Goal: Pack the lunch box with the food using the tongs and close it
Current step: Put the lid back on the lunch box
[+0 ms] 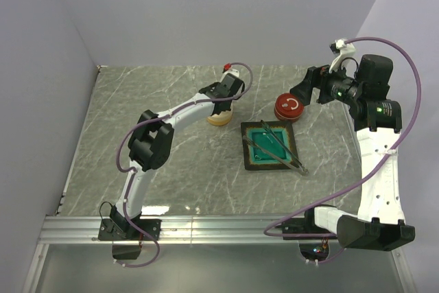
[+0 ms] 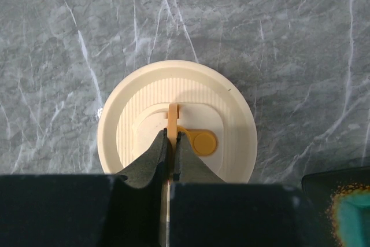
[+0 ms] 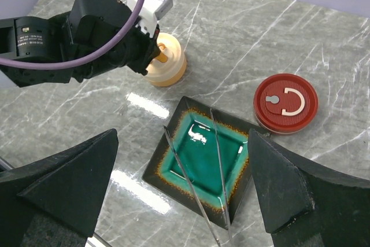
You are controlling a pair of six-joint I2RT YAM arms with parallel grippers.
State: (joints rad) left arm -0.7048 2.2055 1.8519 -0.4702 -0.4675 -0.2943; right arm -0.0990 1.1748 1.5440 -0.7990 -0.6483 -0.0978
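A round cream lunch box stands left of the tray, its ribbed lid on top. My left gripper is shut on the lid's thin orange handle. The silver tongs lie across the teal tray, arms spread, joined end towards the near right. My right gripper hangs open high above the tray with nothing between its fingers. No food shows in any view.
A round red container with a lid bearing a cream ring handle stands just beyond the tray's far right corner. The left arm reaches across the table's middle. Grey walls close in the left and back.
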